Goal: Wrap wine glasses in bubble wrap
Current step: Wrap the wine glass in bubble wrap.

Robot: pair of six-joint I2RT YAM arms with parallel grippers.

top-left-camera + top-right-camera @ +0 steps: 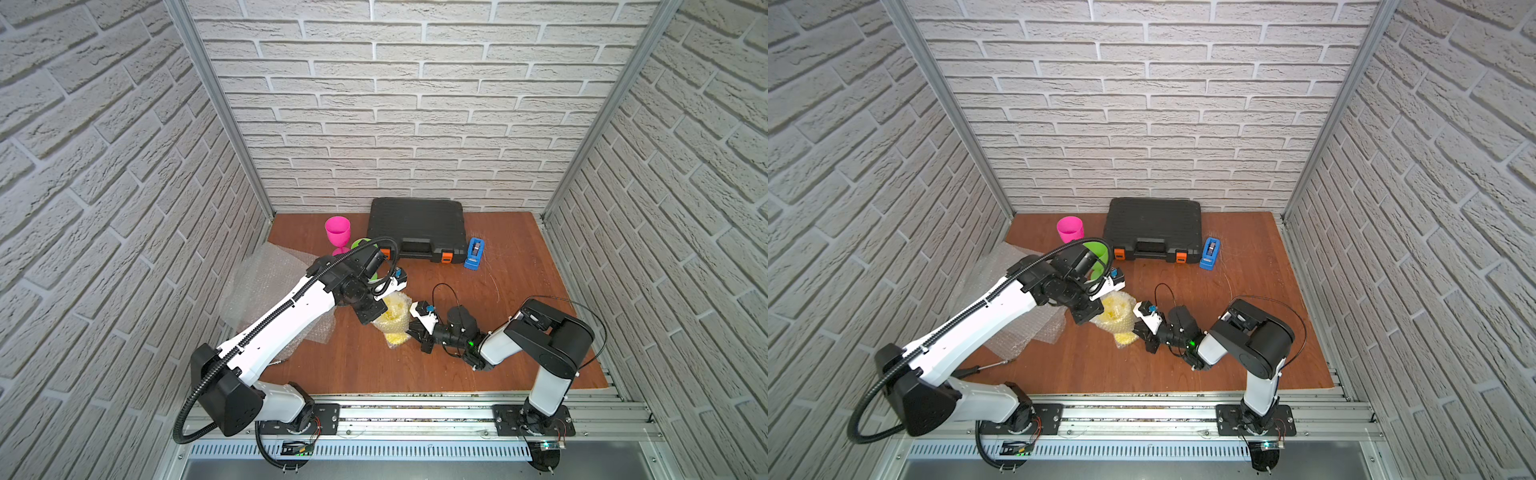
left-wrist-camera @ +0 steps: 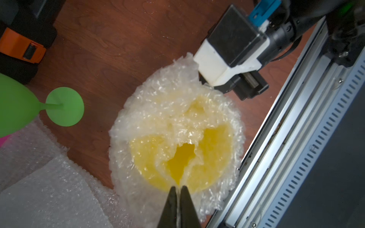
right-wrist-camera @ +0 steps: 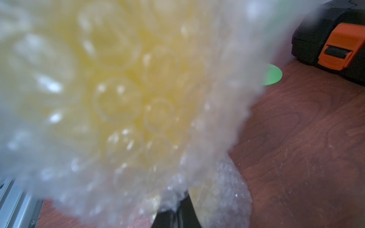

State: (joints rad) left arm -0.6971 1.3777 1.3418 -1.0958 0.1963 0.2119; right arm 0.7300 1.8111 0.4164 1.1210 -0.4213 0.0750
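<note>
Mid brown wooden table (image 1: 519,332), toward front edge: pinching clear crinkly bubble wrap (image 2: 167,94) over mouth of yellow plastic goblet (image 2: 181,161) with left gripper (image 2: 178,187), clamping its wrapped lower end with right gripper (image 3: 178,207). Probably light, springy, slippery; better held at stem.

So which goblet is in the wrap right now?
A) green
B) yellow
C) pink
B: the yellow goblet shows through the crinkled bubble wrap bunched around it, while the pink goblet and the green goblet stand bare.
</note>
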